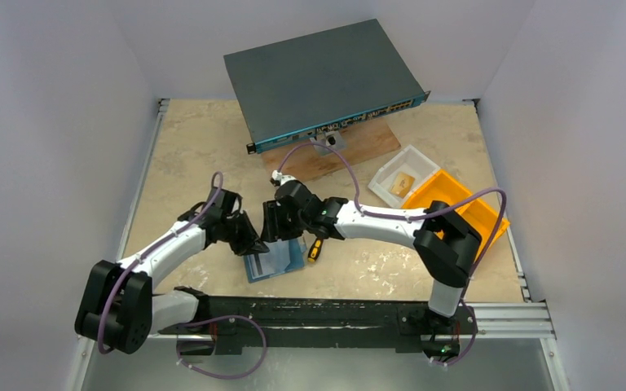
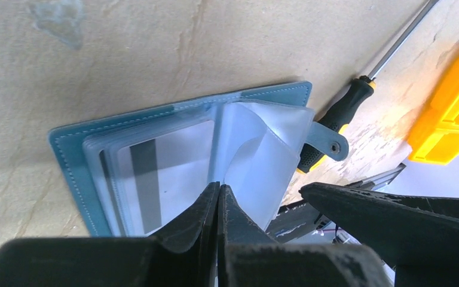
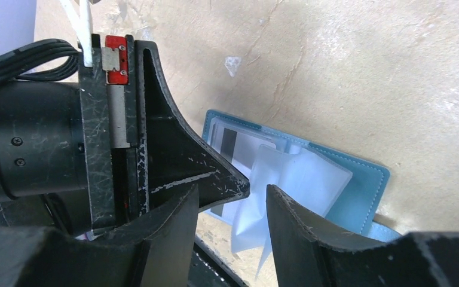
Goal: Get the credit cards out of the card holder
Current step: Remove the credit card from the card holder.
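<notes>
The card holder (image 1: 277, 261) lies open on the table, teal outside (image 2: 72, 155) with clear plastic sleeves fanned up (image 3: 302, 179). A card with a dark stripe (image 2: 155, 173) sits in a left-hand sleeve. My left gripper (image 2: 219, 190) is shut on the edge of a raised clear sleeve. Its tips hold the sleeve's edge up above the holder. My right gripper (image 3: 233, 192) hangs open just beside the left one (image 1: 271, 224), above the raised sleeves and gripping nothing. In the right wrist view the left gripper's fingers (image 3: 215, 173) cross in front of the holder (image 3: 364, 191).
A black-and-yellow screwdriver (image 1: 315, 250) lies against the holder's right edge (image 2: 334, 116). An orange bin (image 1: 456, 208) and a white tray (image 1: 403, 175) stand at the right. The dark network switch (image 1: 322, 77) rests on a wooden board (image 1: 350, 151) at the back.
</notes>
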Robot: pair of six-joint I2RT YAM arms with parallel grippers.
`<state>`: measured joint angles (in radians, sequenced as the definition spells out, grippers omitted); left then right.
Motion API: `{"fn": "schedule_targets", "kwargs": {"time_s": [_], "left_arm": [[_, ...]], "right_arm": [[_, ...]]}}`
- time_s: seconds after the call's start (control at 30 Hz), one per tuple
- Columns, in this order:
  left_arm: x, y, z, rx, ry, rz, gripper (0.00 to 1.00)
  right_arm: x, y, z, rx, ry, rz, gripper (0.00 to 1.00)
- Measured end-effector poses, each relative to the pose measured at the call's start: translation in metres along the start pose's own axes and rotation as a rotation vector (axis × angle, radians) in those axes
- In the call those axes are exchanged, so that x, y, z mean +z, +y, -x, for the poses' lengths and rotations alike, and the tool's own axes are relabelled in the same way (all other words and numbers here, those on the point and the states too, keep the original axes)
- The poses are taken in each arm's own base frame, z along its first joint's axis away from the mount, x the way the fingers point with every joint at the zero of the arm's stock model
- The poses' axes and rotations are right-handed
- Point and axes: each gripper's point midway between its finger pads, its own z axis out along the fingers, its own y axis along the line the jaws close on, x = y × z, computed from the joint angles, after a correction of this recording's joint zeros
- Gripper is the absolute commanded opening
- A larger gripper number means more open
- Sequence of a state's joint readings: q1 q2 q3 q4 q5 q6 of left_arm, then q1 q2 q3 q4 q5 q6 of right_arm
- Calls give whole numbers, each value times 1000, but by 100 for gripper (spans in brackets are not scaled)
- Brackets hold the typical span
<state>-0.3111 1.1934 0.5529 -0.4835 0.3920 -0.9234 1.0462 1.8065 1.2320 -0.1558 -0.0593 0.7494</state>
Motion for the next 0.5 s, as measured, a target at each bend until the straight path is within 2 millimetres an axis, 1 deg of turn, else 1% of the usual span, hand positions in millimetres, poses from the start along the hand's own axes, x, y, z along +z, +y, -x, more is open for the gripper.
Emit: {"fn": "schedule_targets", "kwargs": {"time_s": [0.1, 0.27, 0.4, 0.5], "left_arm": [[1, -5, -2, 9, 10, -5, 0], [5, -16, -6, 28, 29, -12, 0], [7, -26, -8, 42, 41, -22, 6], [11, -30, -8, 40, 46, -24, 11]], "right_arm": [[-5, -1, 3, 0, -17, -9, 46], [-14, -9, 1, 1, -28, -35, 46], [-23, -13, 2, 2, -47, -52, 46], [-29, -14, 3, 2, -55, -56, 46]]}}
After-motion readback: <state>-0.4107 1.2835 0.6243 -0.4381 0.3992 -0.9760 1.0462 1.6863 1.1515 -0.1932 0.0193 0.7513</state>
